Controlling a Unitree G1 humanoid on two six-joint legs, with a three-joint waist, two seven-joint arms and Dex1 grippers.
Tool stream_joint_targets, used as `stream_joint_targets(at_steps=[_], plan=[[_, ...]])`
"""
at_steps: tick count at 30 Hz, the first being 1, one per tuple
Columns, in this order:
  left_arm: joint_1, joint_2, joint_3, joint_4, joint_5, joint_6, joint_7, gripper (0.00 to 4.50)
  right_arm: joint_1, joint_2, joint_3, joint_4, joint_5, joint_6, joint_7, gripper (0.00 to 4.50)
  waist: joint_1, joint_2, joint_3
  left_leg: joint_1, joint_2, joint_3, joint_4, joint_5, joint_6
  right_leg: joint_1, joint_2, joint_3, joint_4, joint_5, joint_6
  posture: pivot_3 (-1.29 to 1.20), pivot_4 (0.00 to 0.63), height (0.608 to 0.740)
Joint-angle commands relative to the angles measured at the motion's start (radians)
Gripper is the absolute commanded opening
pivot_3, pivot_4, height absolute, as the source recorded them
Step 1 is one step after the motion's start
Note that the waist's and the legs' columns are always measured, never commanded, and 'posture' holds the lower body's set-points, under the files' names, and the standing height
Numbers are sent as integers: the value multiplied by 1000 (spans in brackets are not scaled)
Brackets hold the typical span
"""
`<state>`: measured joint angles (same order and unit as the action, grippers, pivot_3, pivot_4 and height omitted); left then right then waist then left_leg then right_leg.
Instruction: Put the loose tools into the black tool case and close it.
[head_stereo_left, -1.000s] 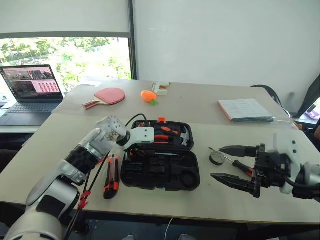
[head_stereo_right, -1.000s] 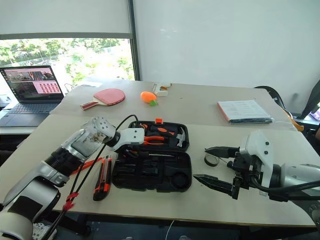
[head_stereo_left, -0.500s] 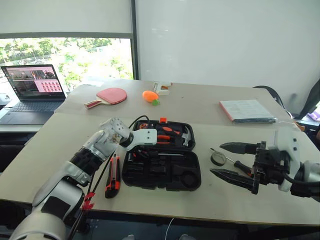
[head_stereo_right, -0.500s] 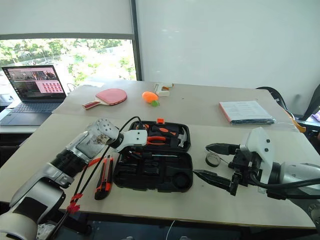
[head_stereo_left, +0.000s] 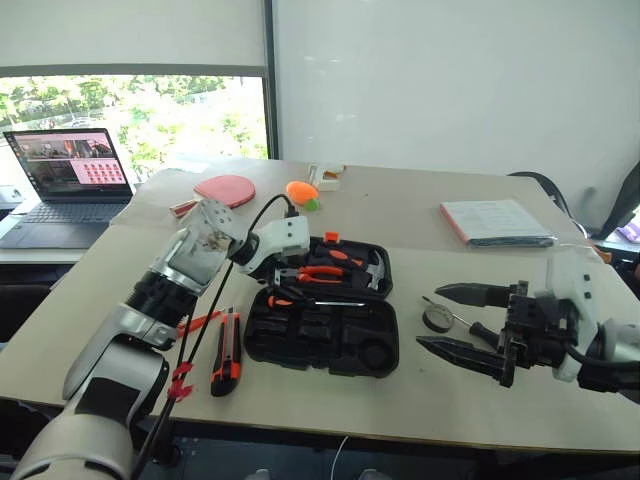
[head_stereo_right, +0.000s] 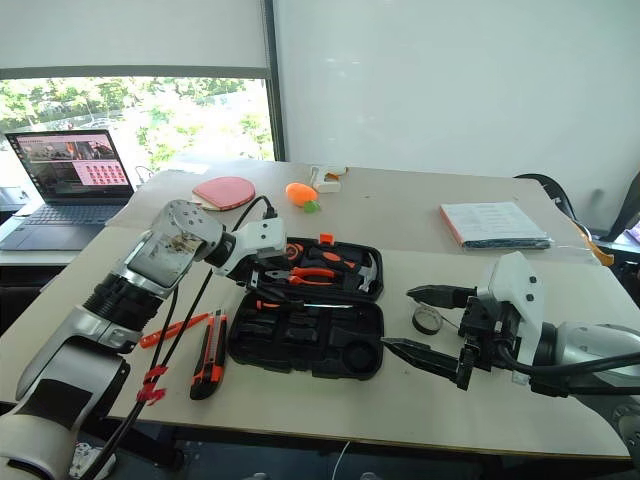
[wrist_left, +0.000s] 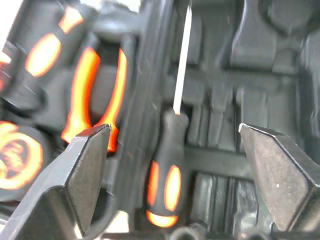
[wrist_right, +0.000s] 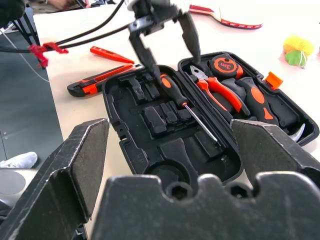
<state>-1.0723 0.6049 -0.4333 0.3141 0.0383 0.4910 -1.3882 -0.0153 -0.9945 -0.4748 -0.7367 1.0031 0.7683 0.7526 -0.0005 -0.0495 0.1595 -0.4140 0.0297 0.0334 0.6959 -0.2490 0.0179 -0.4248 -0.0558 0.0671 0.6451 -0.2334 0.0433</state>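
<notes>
Tool case (head_stereo_left: 322, 325) lies open at mid-desk (head_stereo_left: 420, 400), a black-and-orange screwdriver (wrist_right: 172, 89) already slotted inside. Left claw (wrist_right: 162, 30) hovers above it, spread and empty. Right claw (head_stereo_left: 462, 325), at three o'clock, spread wide (probably for the tape roll (head_stereo_left: 435, 317)).

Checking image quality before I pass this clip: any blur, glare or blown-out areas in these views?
Left wrist view: motion-blurred, the screwdriver and the case's moulded slots smeared. Right wrist view: the black tool case fairly sharp, the gripper's own body close to the lens soft. Eye views: sharp, window bright behind the laptop, table evenly lit, no harsh glare.
</notes>
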Motion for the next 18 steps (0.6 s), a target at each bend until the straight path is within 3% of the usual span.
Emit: stream_joint_targets(at_steps=[1,3,8,18], plan=[[-30,-16,-10,29,37,-102,20,2562,-13,0,-10,-10,1,-17,-7,4500,0,0,0,0,0,0,0,0,0,0,0,0,0,0,0,0,150,737],[-23,-24,-36,60,70,-163,27,1668,-6,0,-11,-11,-8,-20,-4,4500,0,0,0,0,0,0,0,0,0,0,0,0,0,0,0,0,150,737],[-32,-62,-60,152,123,-241,65,26,9,6,-14,-15,-21,-23,-2,4500,1,0,0,0,0,0,0,0,0,0,0,0,0,0,0,0,150,737],[-4,-111,-100,225,201,-297,75,26,29,19,-20,-20,-29,-25,-6,4500,1,0,0,0,0,0,0,0,0,0,0,0,0,0,0,0,150,737]])
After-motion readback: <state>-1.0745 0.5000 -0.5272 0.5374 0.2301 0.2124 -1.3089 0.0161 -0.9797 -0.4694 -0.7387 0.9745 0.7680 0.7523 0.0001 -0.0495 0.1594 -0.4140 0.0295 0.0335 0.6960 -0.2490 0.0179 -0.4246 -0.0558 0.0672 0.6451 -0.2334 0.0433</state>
